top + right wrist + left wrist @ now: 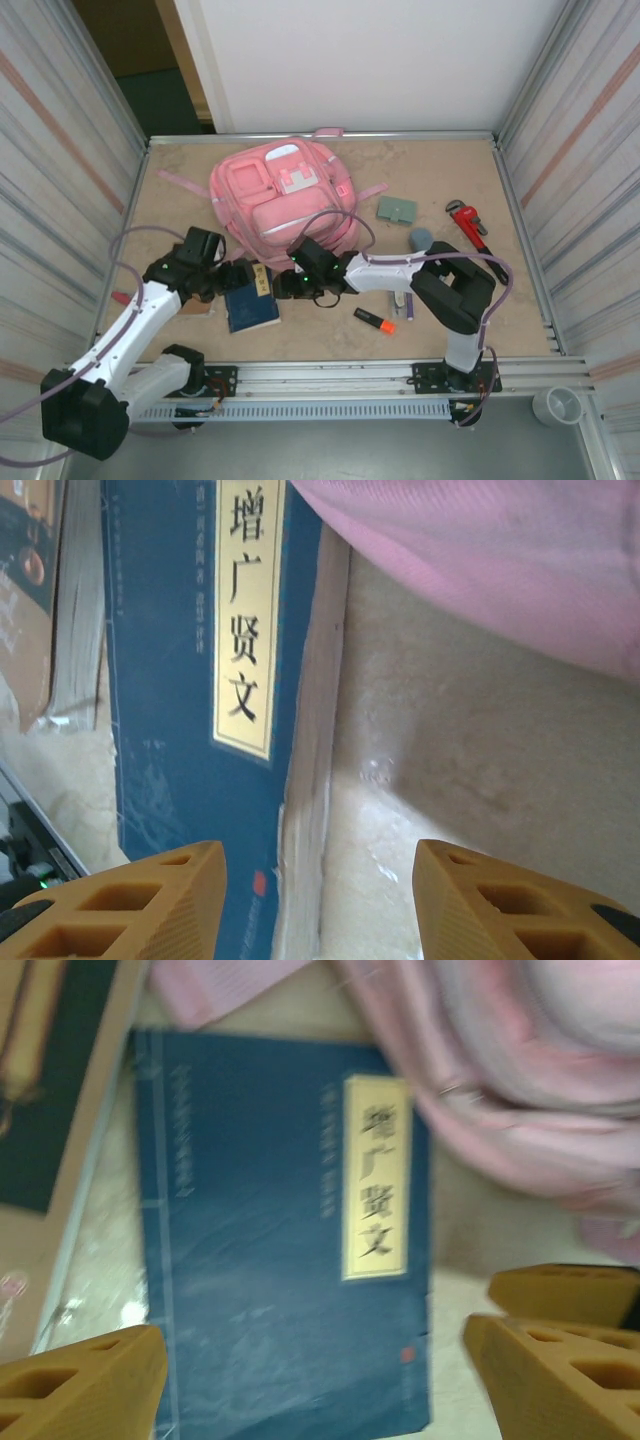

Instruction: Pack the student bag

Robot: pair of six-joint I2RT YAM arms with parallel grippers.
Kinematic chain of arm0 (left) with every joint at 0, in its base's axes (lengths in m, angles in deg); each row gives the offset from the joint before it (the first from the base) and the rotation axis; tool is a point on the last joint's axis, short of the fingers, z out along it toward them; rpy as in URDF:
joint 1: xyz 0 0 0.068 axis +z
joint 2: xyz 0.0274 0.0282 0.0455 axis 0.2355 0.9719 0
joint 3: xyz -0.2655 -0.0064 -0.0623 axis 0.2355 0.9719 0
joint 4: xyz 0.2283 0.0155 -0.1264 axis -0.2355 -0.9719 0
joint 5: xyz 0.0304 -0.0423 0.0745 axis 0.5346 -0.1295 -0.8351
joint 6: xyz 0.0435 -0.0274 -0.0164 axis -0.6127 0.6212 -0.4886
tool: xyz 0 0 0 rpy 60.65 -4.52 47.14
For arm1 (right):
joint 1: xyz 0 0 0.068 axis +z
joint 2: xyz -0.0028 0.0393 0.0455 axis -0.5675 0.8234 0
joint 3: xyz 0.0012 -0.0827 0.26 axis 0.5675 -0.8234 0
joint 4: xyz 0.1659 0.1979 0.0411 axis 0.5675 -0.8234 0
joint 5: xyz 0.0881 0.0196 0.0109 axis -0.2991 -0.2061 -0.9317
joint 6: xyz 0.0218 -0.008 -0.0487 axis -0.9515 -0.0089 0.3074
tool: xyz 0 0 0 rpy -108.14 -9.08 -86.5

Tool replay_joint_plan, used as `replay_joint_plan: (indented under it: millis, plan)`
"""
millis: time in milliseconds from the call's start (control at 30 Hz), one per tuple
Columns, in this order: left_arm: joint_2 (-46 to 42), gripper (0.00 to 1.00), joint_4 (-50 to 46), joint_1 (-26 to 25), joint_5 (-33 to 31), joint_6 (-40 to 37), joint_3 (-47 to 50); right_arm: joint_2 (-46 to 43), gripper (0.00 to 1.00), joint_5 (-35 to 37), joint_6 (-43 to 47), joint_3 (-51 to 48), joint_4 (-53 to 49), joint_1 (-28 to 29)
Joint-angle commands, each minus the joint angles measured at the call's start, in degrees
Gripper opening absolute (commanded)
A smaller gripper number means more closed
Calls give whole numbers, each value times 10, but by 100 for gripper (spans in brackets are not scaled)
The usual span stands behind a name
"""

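Note:
The student bag (285, 195), a big pink backpack, lies flat at the back middle of the table. A blue book (250, 300) with a cream title label lies just in front of it. My left gripper (238, 275) hovers open over the book (280, 1230), one finger off each side of the cover and nothing between them. My right gripper (287, 284) is also open, straddling the book's page edge (310, 780) and bare table, holding nothing. Pink bag fabric (480, 560) lies just beyond both grippers, and in the left wrist view the bag (520, 1060) fills the upper right.
A brown book (50, 1090) lies left of the blue one. Right of the bag are a green wallet (396, 209), a red pipe wrench (468, 222) and a blue-grey object (421, 239). An orange highlighter (375, 320) lies near the right arm. Metal rails ring the table.

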Motion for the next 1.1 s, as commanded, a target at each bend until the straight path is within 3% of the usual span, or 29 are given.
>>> replay_joint_plan:
  millis: [0, 133, 400, 733, 1067]
  plan:
    - [-23, 81, -27, 25, -22, 52, 23, 27, 51, -19, -28, 39, -18, 1]
    - [-20, 76, 12, 74, 40, 59, 78, 48, 50, -34, -28, 53, -27, -4]
    - [9, 61, 86, 74, 86, 66, 139, 88, 46, -59, -28, 89, -28, -8]
    - [48, 59, 160, 74, 105, 67, 187, 122, 45, -89, -39, 109, -13, -8]
    - [8, 56, 165, 71, 130, 76, 203, 113, 38, -115, -23, 111, 40, 7]
